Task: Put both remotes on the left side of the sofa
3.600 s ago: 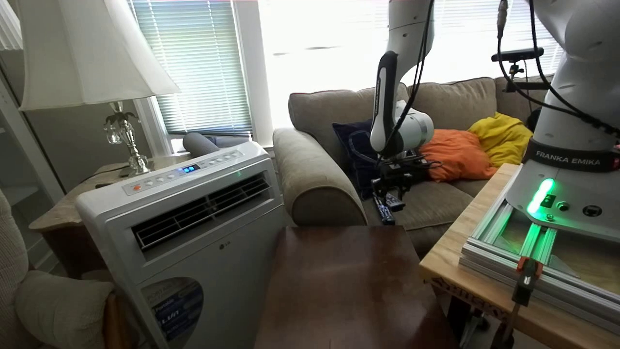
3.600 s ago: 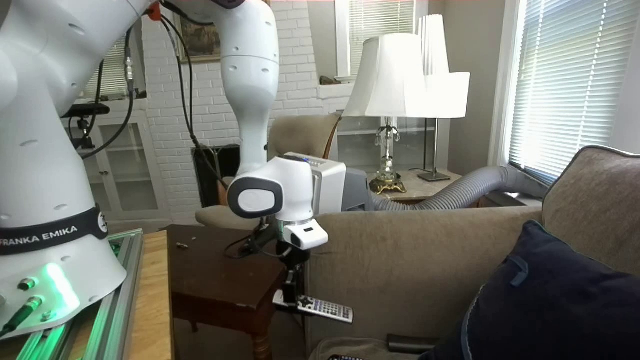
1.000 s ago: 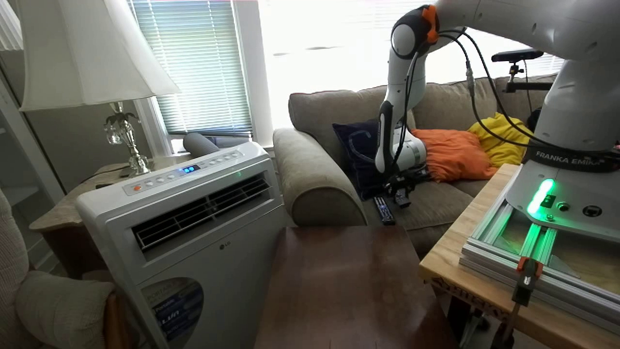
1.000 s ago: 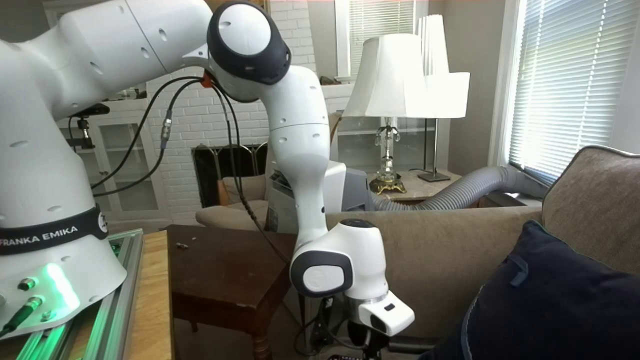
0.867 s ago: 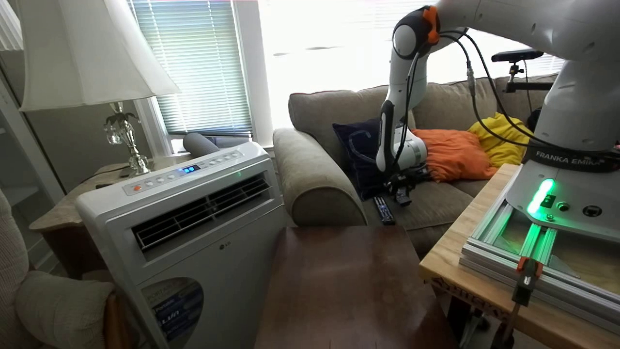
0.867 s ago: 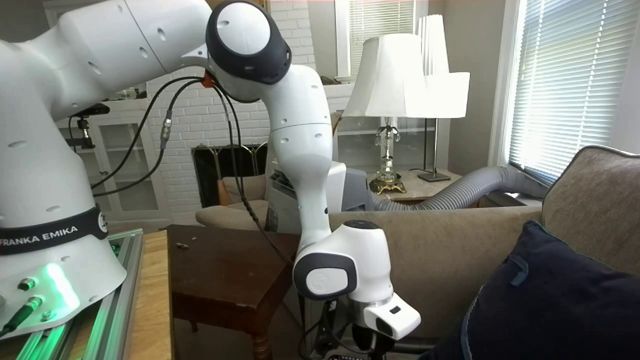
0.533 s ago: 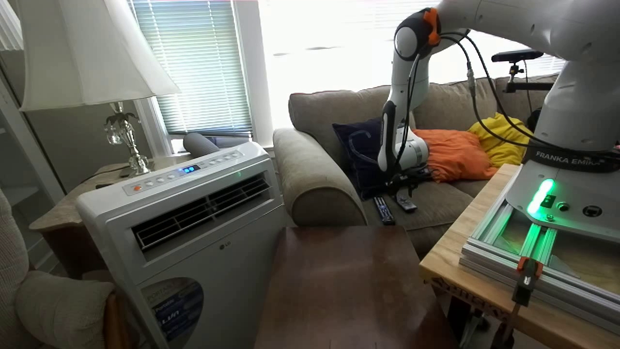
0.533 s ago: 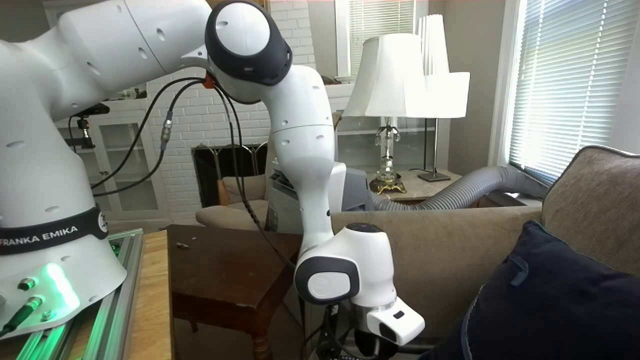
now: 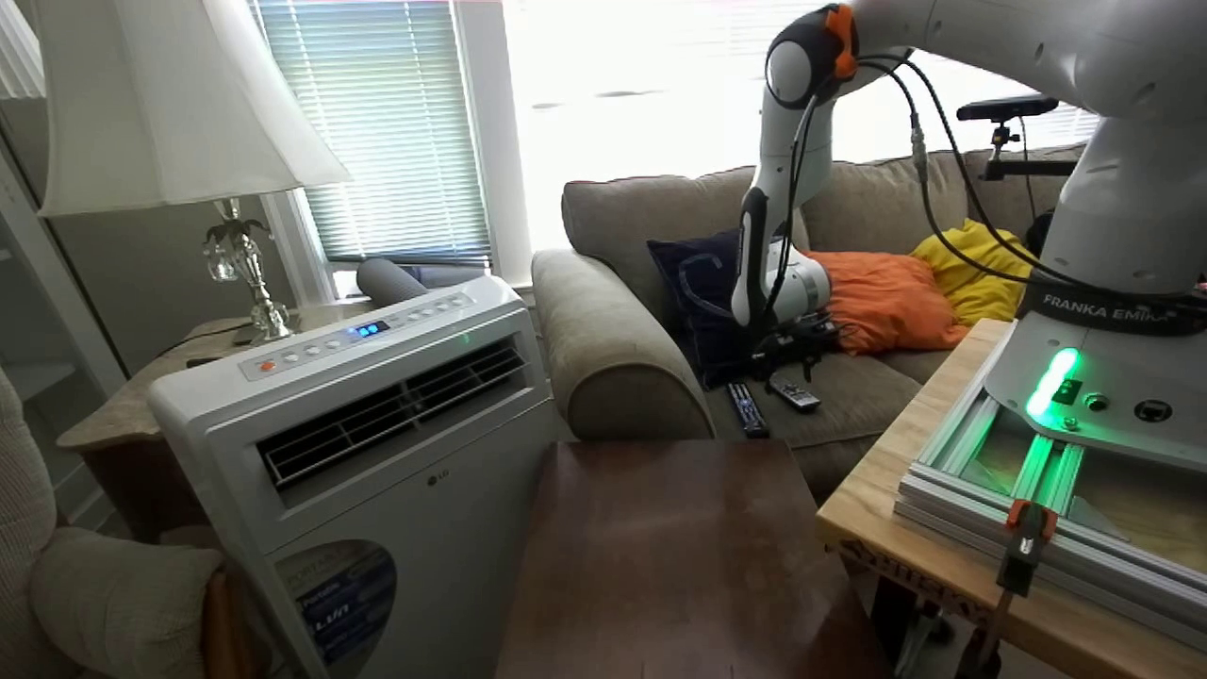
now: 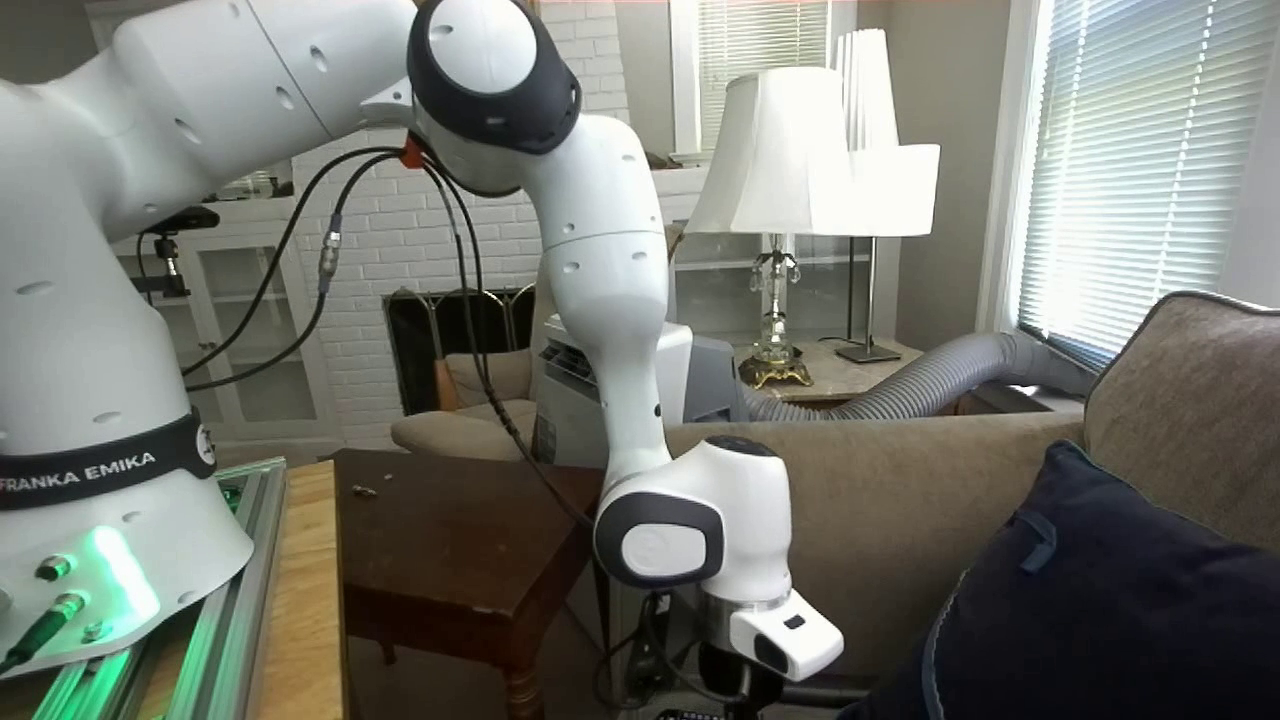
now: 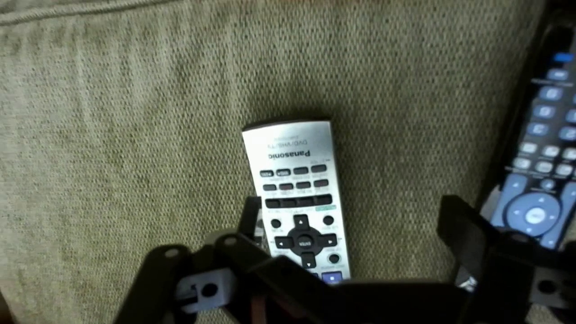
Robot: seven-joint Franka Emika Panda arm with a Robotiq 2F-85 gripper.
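You see 1 silver remote [image 11: 297, 155] lying mid-frame in the wrist view and 1 dark remote [image 11: 535, 175] at the right edge, both on the sofa [image 9: 863, 391], right of centre in an exterior view. Your gripper [image 11: 353, 216] hangs above the silver remote, jaws spread wide.

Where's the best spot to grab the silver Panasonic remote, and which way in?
Likely from straight above, pinching its long sides near the middle: the silver remote lies face up, long and narrow, with the sofa showing beside both long edges.
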